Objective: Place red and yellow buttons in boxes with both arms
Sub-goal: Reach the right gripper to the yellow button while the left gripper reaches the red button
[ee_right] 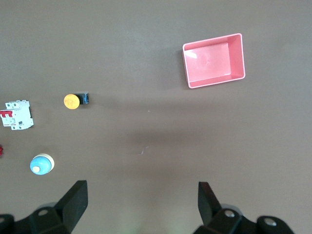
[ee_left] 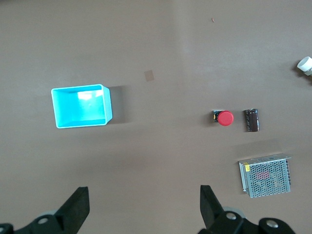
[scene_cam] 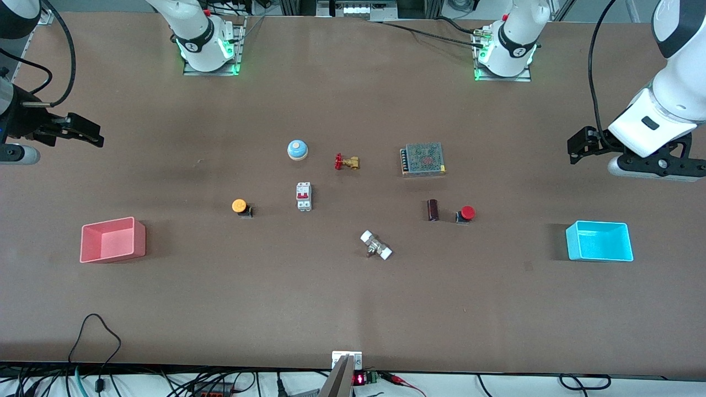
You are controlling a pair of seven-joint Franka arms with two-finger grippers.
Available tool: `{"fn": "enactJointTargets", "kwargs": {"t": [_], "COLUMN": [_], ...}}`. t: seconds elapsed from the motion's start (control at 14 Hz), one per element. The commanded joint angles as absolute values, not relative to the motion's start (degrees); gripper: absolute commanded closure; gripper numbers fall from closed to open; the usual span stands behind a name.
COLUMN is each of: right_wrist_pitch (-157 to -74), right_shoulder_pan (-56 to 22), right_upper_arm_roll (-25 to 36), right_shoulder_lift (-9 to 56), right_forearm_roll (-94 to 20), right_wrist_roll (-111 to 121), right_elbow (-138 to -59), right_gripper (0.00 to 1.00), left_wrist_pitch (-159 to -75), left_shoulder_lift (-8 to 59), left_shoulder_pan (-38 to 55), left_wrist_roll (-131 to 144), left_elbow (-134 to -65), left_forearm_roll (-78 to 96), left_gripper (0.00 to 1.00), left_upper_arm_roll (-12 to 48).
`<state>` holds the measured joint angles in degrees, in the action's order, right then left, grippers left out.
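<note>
Wide open and empty: left gripper (scene_cam: 575,148) (ee_left: 144,207), up over bare table (scene_cam: 353,309) at the left arm's end. Likewise spread wide with nothing held: right gripper (scene_cam: 91,135) (ee_right: 141,202), over the right arm's end.

Nearest the front camera among the task's things: cyan box (scene_cam: 598,255) (ee_left: 83,123) below the left gripper's post, and pink box (scene_cam: 113,255) (ee_right: 214,82) toward the right arm's end. Both upright, walls clear of everything, bare brown surface all round and a broad open strip down to the table's near edge.

Between the boxes, a white-capped fitting (scene_cam: 376,245) (ee_left: 304,63).

Slightly farther: red button (scene_cam: 467,213) (ee_left: 224,118), just beside a dark cylinder (scene_cam: 433,210) (ee_left: 251,120), well apart from the cyan box. Yellow button (scene_cam: 239,205) (ee_right: 71,101) alone, near a white breaker (scene_cam: 304,196) (ee_right: 17,115), well apart from the pink box. Neither button near its gripper.

Farthest: blue bell (scene_cam: 297,149) (ee_right: 41,165), brass valve (scene_cam: 346,161), mesh power supply (scene_cam: 423,159) (ee_left: 264,175).

Seen whole only from the front: the valve. Shown plainly only by the wrist views: the full spread of the fingers (ee_left: 78,207) (ee_right: 75,202).
</note>
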<state>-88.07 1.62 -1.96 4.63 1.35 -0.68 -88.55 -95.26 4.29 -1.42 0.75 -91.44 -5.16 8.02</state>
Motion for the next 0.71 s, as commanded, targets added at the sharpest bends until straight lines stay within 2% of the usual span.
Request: {"fn": "enactJointTargets", "kwargs": {"t": [0.0,0.43,0.64], "right_wrist_pitch": [-87.63,-87.63,-88.59], "right_shoulder_pan": [1.58,1.41,1.23], "right_upper_arm_roll": [-1.85,-2.28,-4.47], "right_shoulder_lift": [4.92,6.59,8.17], "right_forearm_roll": [0.44,-0.52,-0.62], "right_wrist_roll": [0.61,0.26,0.18], "right_elbow": [-87.36,-89.12,-91.75], "right_gripper": [0.0,0.0,0.0], "left_wrist_pitch": [-93.6,-93.34,-90.46], "left_shoulder_lift": [5.01,6.41,12.28], "left_shoulder_pan": [-1.85,-1.32,0.52], "left_wrist_roll": [0.18,0.09,0.17], "left_elbow": [-89.47,-89.47,-89.65], "left_forearm_roll": [-4.22,-4.22,-4.13], "left_gripper": [0.0,0.0,0.0], "left_upper_arm_roll": [8.26,8.7,10.8]}}
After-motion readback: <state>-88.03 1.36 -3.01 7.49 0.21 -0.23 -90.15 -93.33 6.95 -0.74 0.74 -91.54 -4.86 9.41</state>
